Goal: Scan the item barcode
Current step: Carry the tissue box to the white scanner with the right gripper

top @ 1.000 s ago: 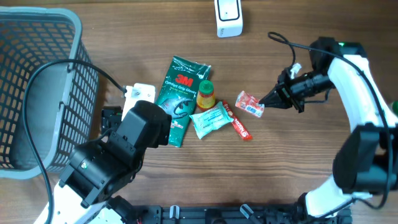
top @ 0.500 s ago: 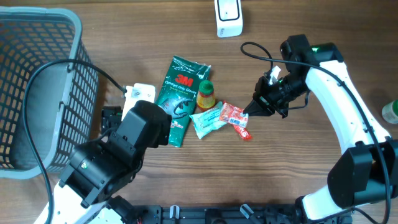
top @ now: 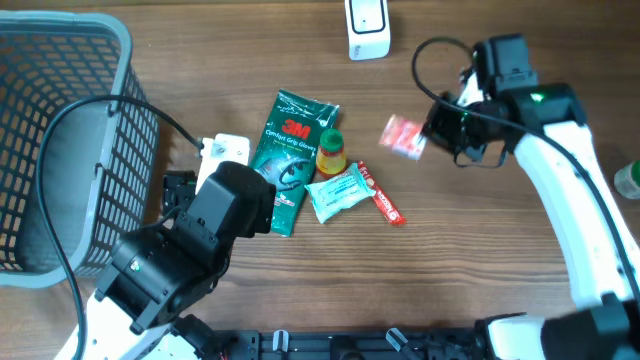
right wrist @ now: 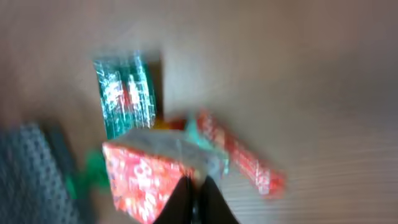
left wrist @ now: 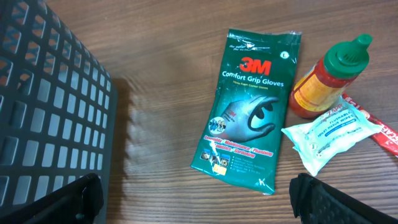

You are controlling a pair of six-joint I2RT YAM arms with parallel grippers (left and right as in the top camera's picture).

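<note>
1. The grey mesh basket [top: 60,150] stands at the table's left edge. Its open top shows only its own mesh walls and floor, and a black cable crosses its rim.
2. The left gripper [left wrist: 196,190] hangs beside the basket wall [left wrist: 50,112], its jaws spread wide and gripping nothing.
3. The right gripper [top: 428,140] is clamped on the red packet [top: 404,137], pinching one edge.
4. That packet sits right of the sauce bottle [top: 331,152], between the white device [top: 367,28] and the cluster of goods. It seems lifted off the wood, though the blurred wrist view [right wrist: 146,177] leaves that unsure.
5. On the table lie the green gloves pack [left wrist: 252,106], the bottle touching its right edge, and a pale wipes pouch [left wrist: 329,134] just below the bottle. A red tube [top: 386,204] lies beside the pouch.
</note>
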